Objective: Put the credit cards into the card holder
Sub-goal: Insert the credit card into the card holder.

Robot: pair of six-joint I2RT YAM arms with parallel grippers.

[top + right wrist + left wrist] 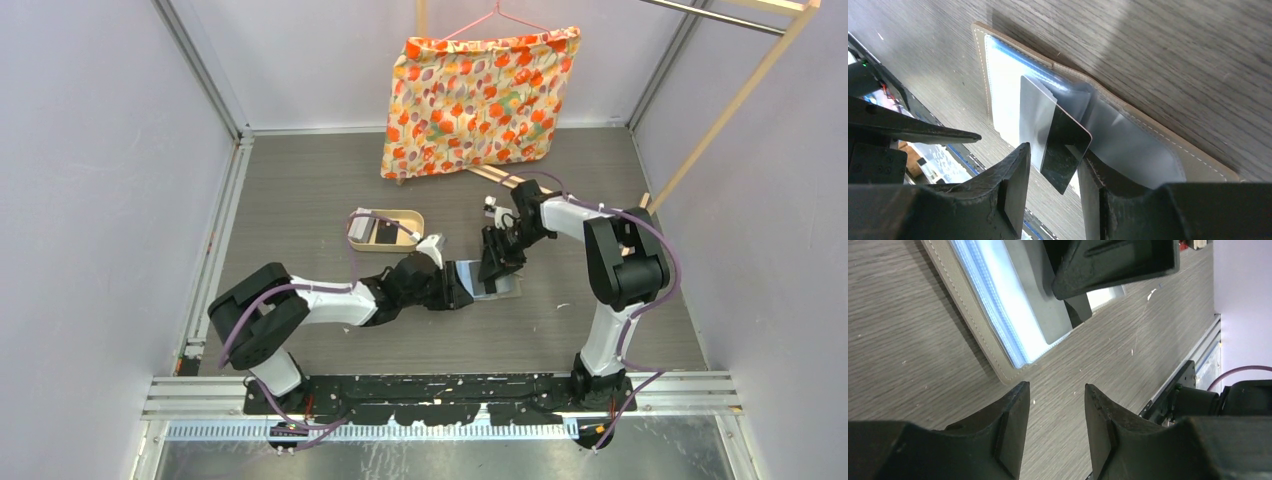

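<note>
One black credit card (1065,150) partly inside the card holder (1173,145)

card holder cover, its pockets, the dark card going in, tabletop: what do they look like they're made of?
card holder cover: leather or faux leather, grey-tan, matte; stitched border.
pockets: soft clear plastic film, glossy; bluish glare, wrinkles.
dark card: rigid plastic, glossy; reflective face, rounded corner.
tabletop: probably wood-grain laminate, matte; even grey grain.

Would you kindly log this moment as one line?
stage: card insertion; black card: partly in card holder; right pincer: open; left pincer: open, empty
</note>
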